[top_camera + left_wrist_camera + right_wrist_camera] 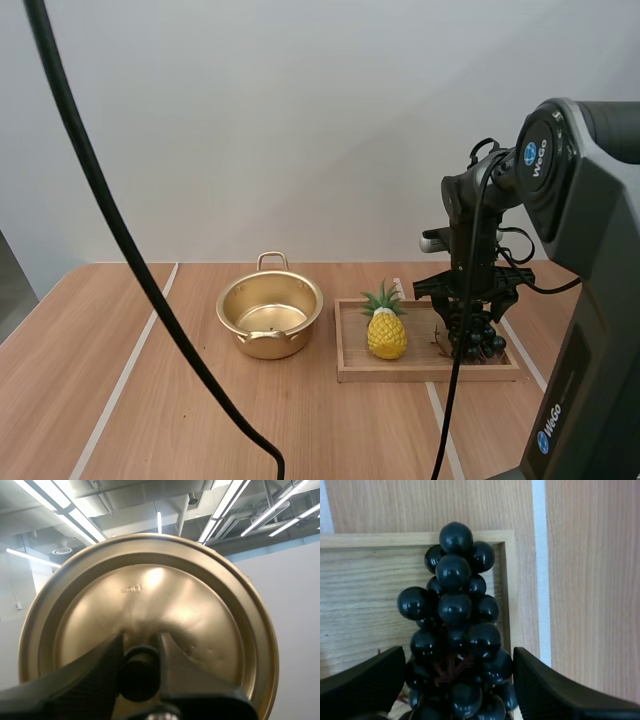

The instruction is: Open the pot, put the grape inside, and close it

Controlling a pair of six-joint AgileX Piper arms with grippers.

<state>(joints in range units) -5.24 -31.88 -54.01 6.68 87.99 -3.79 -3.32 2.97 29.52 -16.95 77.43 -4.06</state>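
Your left pincer [140, 647] clamps the round gold metal lid [150, 590] by its black knob [140, 676], stamp unreadable | right pincer [455, 680] apart around the dark grape bunch [452, 605] at the right end of the wooden tray [420, 374] | lidless gold pot [268, 345] left of it, wood surface [150, 400] running on leftward | right arm [590, 250] reads "WeGo"

A plain pale wall [300, 120] is seen at the far side, evenly and softly lit; a light wooden table [60, 340] is set before it; a white stripe [132, 355] is laid along its left part, near to far; a dark grey strip [10, 290] is glimpsed past the left edge, its nature not to be told.
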